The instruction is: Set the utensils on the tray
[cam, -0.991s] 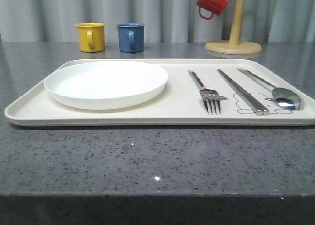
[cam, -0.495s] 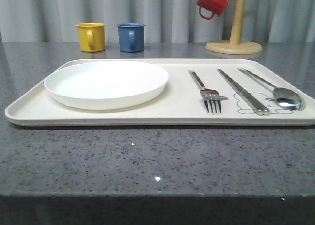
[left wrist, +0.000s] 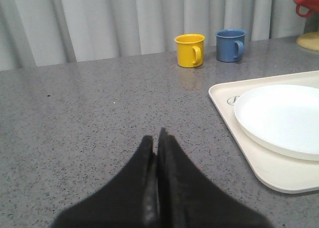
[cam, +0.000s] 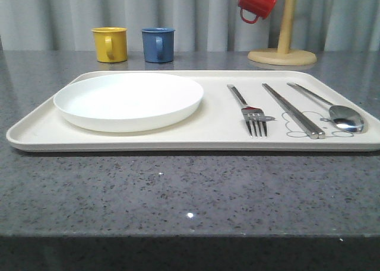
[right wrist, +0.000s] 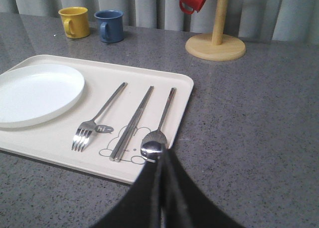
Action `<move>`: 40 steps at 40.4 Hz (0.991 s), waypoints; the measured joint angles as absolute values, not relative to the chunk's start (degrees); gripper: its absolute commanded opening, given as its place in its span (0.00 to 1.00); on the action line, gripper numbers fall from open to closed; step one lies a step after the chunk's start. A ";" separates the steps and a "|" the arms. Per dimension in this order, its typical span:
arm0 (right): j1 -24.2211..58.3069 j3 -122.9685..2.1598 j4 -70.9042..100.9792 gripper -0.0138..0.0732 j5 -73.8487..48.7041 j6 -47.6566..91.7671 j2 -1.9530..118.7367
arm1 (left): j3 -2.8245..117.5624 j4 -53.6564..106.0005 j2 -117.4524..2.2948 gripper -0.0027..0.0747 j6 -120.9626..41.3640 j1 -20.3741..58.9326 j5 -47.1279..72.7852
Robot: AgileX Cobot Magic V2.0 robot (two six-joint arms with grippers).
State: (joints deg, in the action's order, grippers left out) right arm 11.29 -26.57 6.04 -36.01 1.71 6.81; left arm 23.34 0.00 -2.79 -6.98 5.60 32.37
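The cream-white tray (cam: 148, 142) lies across the grey table. On its right half a silver fork (cam: 250, 112), a pair of flat chopsticks (cam: 293, 111) and a round-bowled spoon (cam: 332, 110) lie side by side. The right wrist view shows the same fork (right wrist: 99, 117), chopsticks (right wrist: 132, 123) and spoon (right wrist: 159, 125) on the tray (right wrist: 60, 145), over a grey rabbit print. My right gripper (right wrist: 163, 155) is shut and empty, held back above the tray's near right corner. My left gripper (left wrist: 156, 138) is shut and empty over bare table, left of the tray (left wrist: 279, 178).
A round white plate (cam: 127, 100) fills the tray's left half. A yellow mug (cam: 110, 44) and a blue mug (cam: 158, 44) stand behind the tray. At the back right a wooden mug tree (cam: 282, 42) holds a red mug (cam: 257, 2). Curtains close off the back.
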 measured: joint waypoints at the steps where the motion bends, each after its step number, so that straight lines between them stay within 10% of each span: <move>1: 11.29 -26.57 6.04 0.02 -36.01 1.71 6.81 | 23.34 0.00 -2.79 0.01 -6.98 5.60 32.37; 40: 11.29 -26.57 6.04 0.02 -35.88 1.85 6.81 | 5.56 0.00 0.41 0.01 -6.98 5.60 16.68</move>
State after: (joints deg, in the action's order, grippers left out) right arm 11.29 -26.57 6.04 -35.88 1.85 6.81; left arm 5.56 0.00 0.41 -6.98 5.60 16.68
